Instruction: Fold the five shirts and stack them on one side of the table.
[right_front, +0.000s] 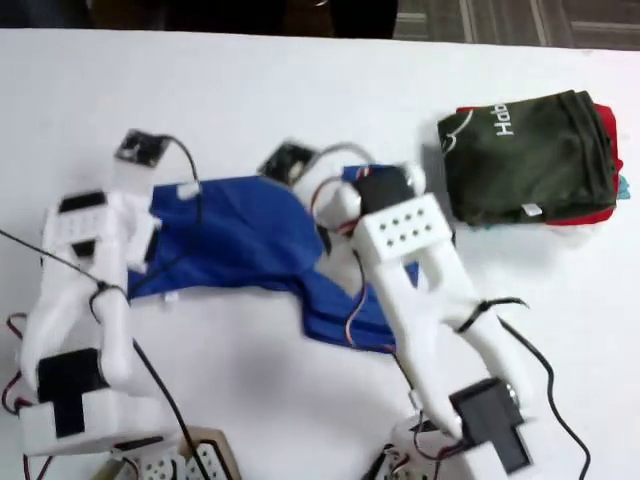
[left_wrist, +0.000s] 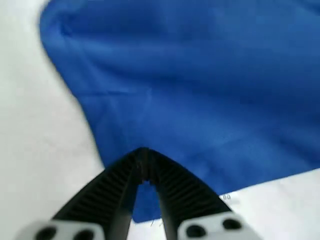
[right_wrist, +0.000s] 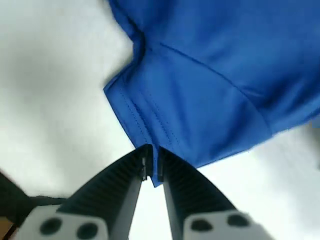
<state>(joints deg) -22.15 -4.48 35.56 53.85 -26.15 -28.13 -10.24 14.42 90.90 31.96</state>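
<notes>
Left tool (left_wrist: 143, 159), right tool (right_wrist: 151, 162), both shut and empty above shirt (right_front: 240, 240)

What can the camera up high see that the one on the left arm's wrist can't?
High view: the left arm, the right arm and the folded stack, a dark green shirt on top, on the right arm's side. Left wrist view: its own jaws close up, shut and empty over the blue shirt. Both: that blue shirt and the white table.

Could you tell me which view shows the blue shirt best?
The high view: it shows the blue shirt spread across the table, nearly whole. The left wrist view shows plain cloth up close, the left gripper shut and empty above it; the right wrist view shows a stitched hem beneath the empty right gripper.
</notes>
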